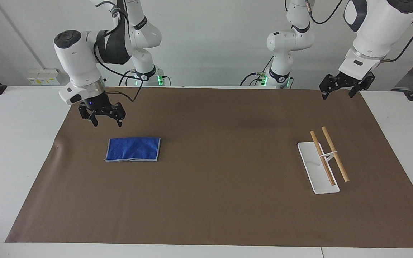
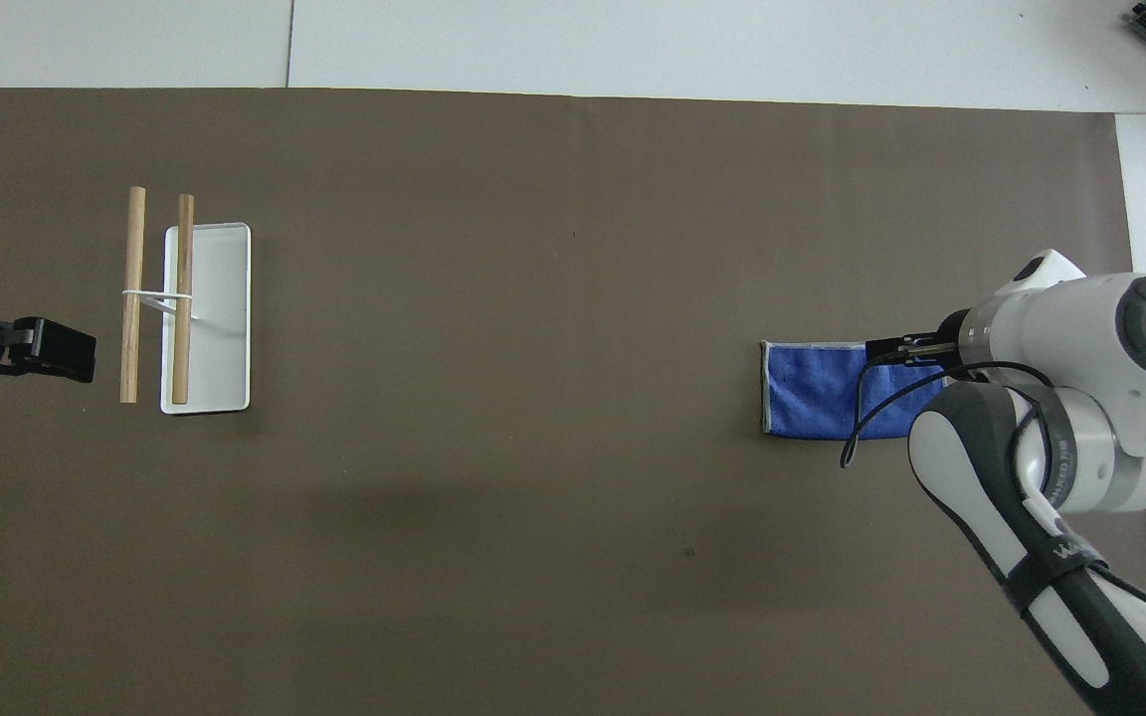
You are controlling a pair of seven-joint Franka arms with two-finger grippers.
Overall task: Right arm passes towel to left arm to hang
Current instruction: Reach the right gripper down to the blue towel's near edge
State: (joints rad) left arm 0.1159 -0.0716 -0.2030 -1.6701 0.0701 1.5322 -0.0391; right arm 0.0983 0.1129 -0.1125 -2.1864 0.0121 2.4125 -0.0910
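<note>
Right pincer [image 1: 106,121] spread, hanging over the towel [image 1: 133,149], which lies flat toward the right arm's end of the tabletop [image 1: 206,200], probably lining up a pick; left pincer [image 1: 337,91] spread, waiting above the rack [image 1: 323,168].

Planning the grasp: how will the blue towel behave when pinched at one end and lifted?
The blue towel lies flat and looks like fuzzy folded cloth, so it will probably droop and unfold. It looks thin, so probably light. Its nap on the brown mat suggests it would drag rather than slide.
</note>
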